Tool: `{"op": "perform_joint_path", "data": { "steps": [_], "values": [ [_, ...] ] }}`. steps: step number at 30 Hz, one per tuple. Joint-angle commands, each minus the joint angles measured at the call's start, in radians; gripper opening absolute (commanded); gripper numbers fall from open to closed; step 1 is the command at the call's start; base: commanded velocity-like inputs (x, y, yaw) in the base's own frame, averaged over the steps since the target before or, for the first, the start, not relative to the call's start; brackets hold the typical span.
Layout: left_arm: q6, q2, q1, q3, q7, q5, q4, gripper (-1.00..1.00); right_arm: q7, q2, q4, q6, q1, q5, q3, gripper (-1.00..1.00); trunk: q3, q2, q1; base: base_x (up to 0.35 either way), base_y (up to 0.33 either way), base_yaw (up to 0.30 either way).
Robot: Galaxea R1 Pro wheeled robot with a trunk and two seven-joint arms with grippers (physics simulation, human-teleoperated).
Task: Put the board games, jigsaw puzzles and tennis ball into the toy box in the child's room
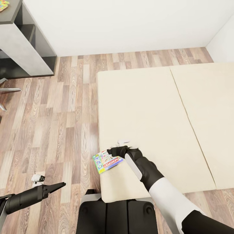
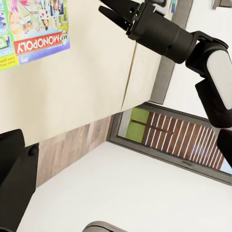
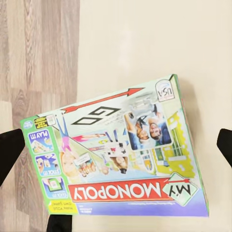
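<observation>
floor (image 1: pixel 61 123): wood planks | walls (image 1: pixel 130 22): plain white | shelf unit (image 1: pixel 24 48): grey, far left | light: even

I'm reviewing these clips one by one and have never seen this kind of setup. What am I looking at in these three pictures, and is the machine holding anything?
These are simulator renders of a wheeled robot with two arms. The large picture comes from a camera on its head, looking down; the other two come from cameras near each gripper.

In the head view the robot stands at the foot of a bed with a beige two-part mattress, on a wood floor. A My Monopoly board game lies at the mattress's near corner, overhanging the edge. The right gripper reaches toward it; the right wrist view shows the box between its open dark fingertips, apparently not yet clamped. The left gripper hangs over the floor, holding nothing. A grey desk stands at the upper left.
</observation>
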Motion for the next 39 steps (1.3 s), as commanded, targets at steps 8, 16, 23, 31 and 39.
{"op": "perform_joint_path", "data": {
  "steps": [8, 16, 23, 31, 39],
  "values": [
    [0.011, 0.0, 0.0, 0.003, -0.005, -0.001, 0.0, 1.0, -0.007, 0.0, -0.001, 0.002, 0.0, -0.008, 0.016, 1.0, 0.009, -0.001, 0.001, 0.0, 0.0, 0.0],
    [0.011, 0.0, 0.0, 0.003, -0.003, -0.001, 0.0, 1.0, -0.007, 0.0, -0.001, 0.001, 0.0, -0.008, 0.017, 1.0, 0.022, -0.001, 0.001, 0.0, 0.0, 0.0],
    [0.011, 0.0, 0.0, 0.003, -0.002, -0.001, 0.0, 1.0, -0.007, 0.0, -0.001, 0.001, 0.0, -0.008, 0.018, 1.0, 0.033, -0.001, 0.001, 0.0, 0.0, 0.0],
    [0.011, 0.0, 0.0, 0.003, -0.002, -0.002, 0.0, 1.0, -0.007, 0.0, -0.001, 0.001, 0.0, -0.008, 0.019, 1.0, 0.045, -0.001, 0.001, 0.0, 0.0, 0.0],
    [0.011, 0.0, 0.0, 0.003, -0.002, -0.002, 0.0, 1.0, -0.007, 0.0, -0.001, 0.001, 0.0, -0.01, 0.019, 1.0, 0.058, -0.001, 0.001, 0.0, 0.0, 0.0]
  ]
}}
